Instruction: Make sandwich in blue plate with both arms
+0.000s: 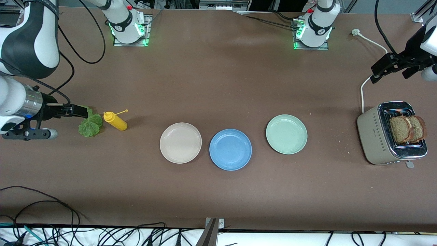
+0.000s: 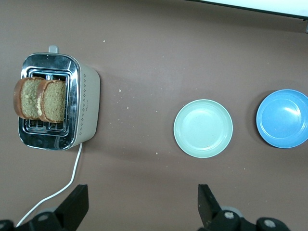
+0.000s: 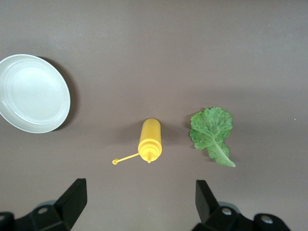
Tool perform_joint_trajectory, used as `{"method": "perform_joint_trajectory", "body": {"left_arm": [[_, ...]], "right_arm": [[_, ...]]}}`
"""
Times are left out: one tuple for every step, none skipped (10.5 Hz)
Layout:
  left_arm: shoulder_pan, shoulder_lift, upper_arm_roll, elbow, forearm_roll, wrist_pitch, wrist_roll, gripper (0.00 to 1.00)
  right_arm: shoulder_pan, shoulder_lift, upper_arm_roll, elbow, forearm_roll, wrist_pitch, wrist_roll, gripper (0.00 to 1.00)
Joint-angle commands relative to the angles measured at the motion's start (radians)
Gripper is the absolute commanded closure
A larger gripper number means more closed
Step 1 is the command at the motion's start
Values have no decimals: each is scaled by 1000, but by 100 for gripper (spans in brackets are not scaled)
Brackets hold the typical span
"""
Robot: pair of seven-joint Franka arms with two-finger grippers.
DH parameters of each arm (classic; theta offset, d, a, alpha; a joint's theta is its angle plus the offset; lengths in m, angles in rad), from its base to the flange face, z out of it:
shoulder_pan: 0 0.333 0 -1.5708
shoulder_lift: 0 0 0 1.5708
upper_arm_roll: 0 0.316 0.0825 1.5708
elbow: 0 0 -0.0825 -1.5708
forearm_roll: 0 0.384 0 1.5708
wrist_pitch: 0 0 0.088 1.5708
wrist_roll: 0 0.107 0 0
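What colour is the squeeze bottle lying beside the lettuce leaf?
Yellow; the squeeze bottle shows best in the right wrist view.

1. No word, brand or number can be read anywhere on the table
2. The toaster [image 1: 375, 136] bears only a dotted diamond pattern on its side, no lettering
3. The yellow bottle [image 1: 116, 121] carries no label

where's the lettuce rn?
The lettuce leaf lies flat on the table at the right arm's end, beside the yellow squeeze bottle, partly under the right end effector.
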Motion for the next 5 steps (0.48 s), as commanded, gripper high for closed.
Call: {"method": "perform_joint_trajectory", "body": {"left_arm": [[7, 11, 13, 29, -12, -22, 25, 0], [7, 14, 11, 27, -8, -22, 24, 0], [7, 15, 11, 29, -8, -21, 23, 0], [5, 15, 11, 27, -11, -21, 23, 0], [-1, 15, 11, 29, -9, -21, 23, 0]], "right_arm": [[-54, 0, -2, 13, 16, -2, -7, 0], [-56, -5, -6, 13, 11, -11, -10, 0], [-63, -10, -26, 12, 10, -20, -14, 0], [-65, -11, -60, 12, 16, -32, -31, 0], [-65, -13, -83, 13, 14, -34, -69, 0]]}}
